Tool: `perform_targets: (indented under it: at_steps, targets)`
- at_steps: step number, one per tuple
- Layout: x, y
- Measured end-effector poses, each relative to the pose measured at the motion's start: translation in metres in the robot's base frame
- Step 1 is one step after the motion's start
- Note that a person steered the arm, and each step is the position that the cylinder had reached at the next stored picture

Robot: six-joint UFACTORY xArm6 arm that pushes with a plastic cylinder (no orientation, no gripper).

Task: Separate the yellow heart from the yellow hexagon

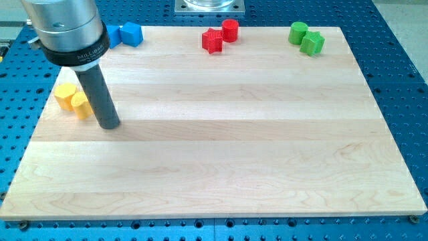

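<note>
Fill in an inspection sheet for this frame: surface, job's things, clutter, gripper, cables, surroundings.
Surface: pale wooden board, no damage visible.
Job's things: two yellow blocks touching at the view's left edge, one left of the other; the left one is the hexagon, the right one the heart.
Clutter: two blue blocks at the top left, red star touching red cylinder at top centre, two green blocks at top right.
Gripper: none fitted; my tip rests just right of the yellow pair, contact unclear.
Cables: nothing seen.
Surroundings: blue perforated table around the board; metal base plate at the top.
</note>
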State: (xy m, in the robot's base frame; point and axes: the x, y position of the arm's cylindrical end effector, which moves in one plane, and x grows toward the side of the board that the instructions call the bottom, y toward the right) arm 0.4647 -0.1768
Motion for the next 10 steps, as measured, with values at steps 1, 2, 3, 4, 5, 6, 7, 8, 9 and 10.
perform_targets:
  at_steps: [1,2,3,4,5,6,7,8,9,10]
  targets:
    - [0.0,0.0]
    - [-0.011,0.001]
    - [-0.011,0.001]
    - [-0.016,0.001]
    - [-0.016,0.007]
    - [-0.016,0.007]
    - [-0.022,0.057]
    - [-0.022,0.057]
    - [-0.027,0.057]
    - [-0.027,0.056]
